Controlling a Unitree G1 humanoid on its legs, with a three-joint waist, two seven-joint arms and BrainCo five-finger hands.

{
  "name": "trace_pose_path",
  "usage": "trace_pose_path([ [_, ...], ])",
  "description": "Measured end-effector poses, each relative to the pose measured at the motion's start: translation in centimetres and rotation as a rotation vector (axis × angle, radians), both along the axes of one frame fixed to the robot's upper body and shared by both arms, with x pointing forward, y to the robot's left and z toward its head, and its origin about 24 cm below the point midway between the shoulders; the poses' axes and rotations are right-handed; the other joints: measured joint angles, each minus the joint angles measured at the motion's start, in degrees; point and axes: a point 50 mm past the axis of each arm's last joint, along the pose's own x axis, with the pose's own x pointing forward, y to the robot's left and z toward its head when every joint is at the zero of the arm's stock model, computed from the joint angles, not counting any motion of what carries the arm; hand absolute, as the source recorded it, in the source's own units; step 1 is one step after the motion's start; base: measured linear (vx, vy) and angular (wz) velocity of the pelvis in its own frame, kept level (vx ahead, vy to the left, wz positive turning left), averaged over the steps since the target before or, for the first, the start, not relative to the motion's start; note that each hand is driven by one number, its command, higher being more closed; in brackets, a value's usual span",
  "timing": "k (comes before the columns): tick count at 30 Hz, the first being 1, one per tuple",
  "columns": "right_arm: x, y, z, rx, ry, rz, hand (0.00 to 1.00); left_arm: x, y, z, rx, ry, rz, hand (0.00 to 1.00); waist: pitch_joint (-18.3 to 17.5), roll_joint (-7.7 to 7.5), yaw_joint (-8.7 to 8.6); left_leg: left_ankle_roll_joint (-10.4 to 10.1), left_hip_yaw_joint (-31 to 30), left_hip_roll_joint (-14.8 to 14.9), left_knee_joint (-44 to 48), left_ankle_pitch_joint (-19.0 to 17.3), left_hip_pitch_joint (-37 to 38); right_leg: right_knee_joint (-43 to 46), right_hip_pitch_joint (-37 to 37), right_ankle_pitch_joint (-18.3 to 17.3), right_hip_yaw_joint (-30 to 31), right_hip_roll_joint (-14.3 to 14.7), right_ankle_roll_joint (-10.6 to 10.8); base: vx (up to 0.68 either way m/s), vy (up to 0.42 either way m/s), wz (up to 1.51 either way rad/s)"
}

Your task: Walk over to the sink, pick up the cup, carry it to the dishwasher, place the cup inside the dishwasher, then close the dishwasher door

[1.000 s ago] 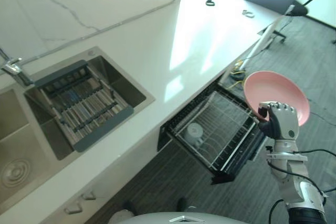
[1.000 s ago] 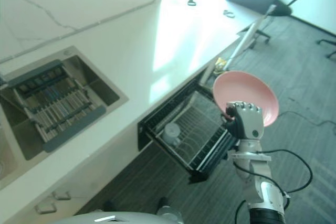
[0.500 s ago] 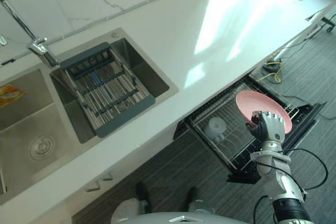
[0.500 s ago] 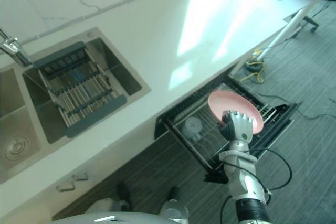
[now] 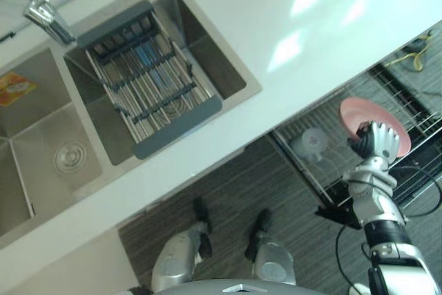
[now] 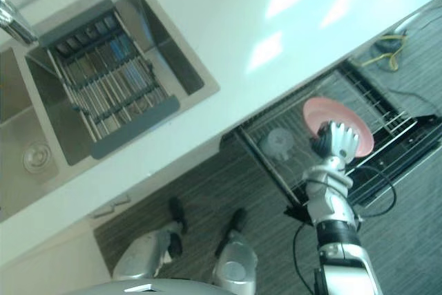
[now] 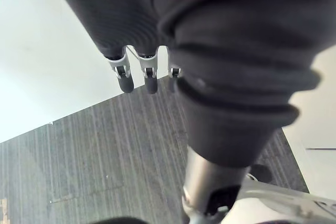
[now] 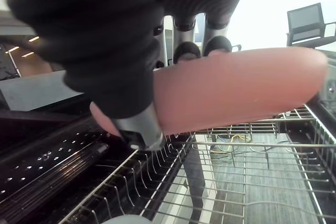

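Right hand (image 5: 376, 141) has its fingers curled round the rim of one pink plate (image 5: 359, 112). The plate is round, smooth and shallow. It hangs tilted just above the wire rack (image 8: 247, 182) of the open dishwasher (image 6: 414, 144). The rack is made of thin grey metal bars. One pale round cup (image 5: 314, 144) sits in the rack, beside the plate. The left hand (image 7: 137, 77) hangs over the striped grey floor (image 7: 105, 150), with loose, straight fingers and nothing in it. On the smooth white desk (image 5: 290, 5) there is one shiny metal sink (image 5: 235, 81) with two bowls. One grey slatted tray (image 5: 148, 74) lies across one bowl, near one silver tap (image 5: 41, 12).
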Motion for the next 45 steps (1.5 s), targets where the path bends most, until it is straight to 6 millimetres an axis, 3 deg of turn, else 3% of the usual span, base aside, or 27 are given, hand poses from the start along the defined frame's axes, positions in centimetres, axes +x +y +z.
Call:
trace_pose_path([
  [6,1.1,-1.6,1.4,0.077,-0.014,-0.087,1.0,1.7,-0.3,0.3,-0.039,-0.051,0.028,0.0,3.9,3.27,0.2,0.4,-1.3,-0.1,1.1,0.5,-3.0,0.9,-2.9,0.3,0.2,-0.3,-0.6,-0.02,-0.002,0.02],
  [11,1.6,-2.4,2.5,0.095,-0.019,-0.117,1.0,2.9,-0.6,0.5,-0.057,-0.084,0.025,0.0,5.4,6.34,0.09,0.4,-3.3,-0.6,1.1,1.5,-5.5,3.1,-6.5,0.3,0.9,-1.2,-0.6,0.0,0.0,0.0],
  [13,1.7,-2.6,2.3,0.107,0.012,-0.129,1.0,3.1,-0.7,0.5,-0.061,-0.09,0.029,0.0,5.4,6.82,0.13,0.2,-3.4,-0.7,1.0,1.8,-6.2,4.0,-7.8,0.2,1.2,-1.6,-0.6,0.0,0.0,-0.02],
  [14,1.7,-2.8,2.0,0.132,0.041,-0.139,0.0,3.1,-0.7,0.5,-0.066,-0.091,0.028,0.0,5.4,6.83,0.17,-0.1,-4.1,-0.8,1.0,2.0,-6.3,4.5,-8.2,0.2,1.5,-1.8,-0.7,0.01,-0.01,-0.06],
  [22,1.0,-3.7,-0.4,0.314,0.197,-0.225,0.0,3.3,-1.7,0.4,-0.106,-0.093,-0.006,0.0,5.3,7.08,-0.43,-2.0,-5.8,-1.6,-0.2,2.5,-6.7,9.2,-11.5,-2.2,2.8,-3.7,-0.8,-0.01,-0.005,-0.01],
  [24,1.0,-3.6,-0.4,0.317,0.198,-0.229,0.0,3.4,-1.9,0.4,-0.117,-0.101,-0.008,0.0,5.2,7.19,-0.44,-1.4,-5.9,-2.0,-1.1,3.0,-6.3,11.0,-12.3,-2.6,3.1,-4.4,-1.1,0.0,-0.012,0.04],
  [29,1.7,-2.7,1.8,0.301,0.114,-0.18,0.0,3.6,-1.9,0.5,-0.112,-0.12,-0.009,0.0,5.1,7.36,-0.66,-0.8,-5.7,-2.7,-3.1,4.2,-5.1,13.1,-13.2,-3.3,3.8,-5.2,-1.1,0.0,0.0,0.0],
  [35,1.1,-1.8,7.4,0.262,-0.184,-0.095,0.0,4.1,-1.9,0.7,-0.109,-0.144,-0.018,0.0,5.1,7.38,-2.08,-0.7,-5.0,-2.8,-4.0,4.3,-3.1,13.6,-12.2,-3.8,4.6,-5.3,-1.1,0.03,-0.028,-0.05],
  [39,-2.0,-2.0,10.9,0.234,-0.437,-0.078,0.0,4.2,-1.8,0.8,-0.096,-0.144,-0.034,0.0,5.0,7.39,-3.41,-0.6,-3.9,-2.6,-4.2,3.8,-0.4,13.1,-10.0,-4.1,5.5,-4.9,-0.9,0.04,-0.037,-0.14],
  [41,-5.1,-2.3,12.3,0.203,-0.62,-0.113,0.0,4.0,-1.7,0.7,-0.089,-0.126,-0.029,0.0,4.9,7.23,-4.94,-0.5,-2.5,-2.2,-4.2,3.2,0.7,11.8,-9.1,-3.9,6.4,-4.1,-0.8,0.06,-0.047,-0.22],
  [44,-8.1,-3.1,11.6,0.207,-0.736,-0.197,0.0,3.4,-1.1,0.6,-0.08,-0.089,0.012,0.0,4.1,5.82,-6.06,-0.8,-0.2,-1.5,-4.2,2.4,1.7,10.2,-8.8,-3.1,8.6,-2.7,-0.8,0.09,-0.07,-0.47],
  [45,-9.5,-4.2,10.2,0.25,-0.739,-0.271,0.0,2.9,-0.8,0.5,-0.072,-0.069,0.027,0.0,3.5,4.9,-6.91,-0.9,0.8,-1.0,-4.2,2.0,2.3,8.8,-8.2,-2.5,9.3,-1.8,-0.7,0.14,-0.092,-0.48],
])
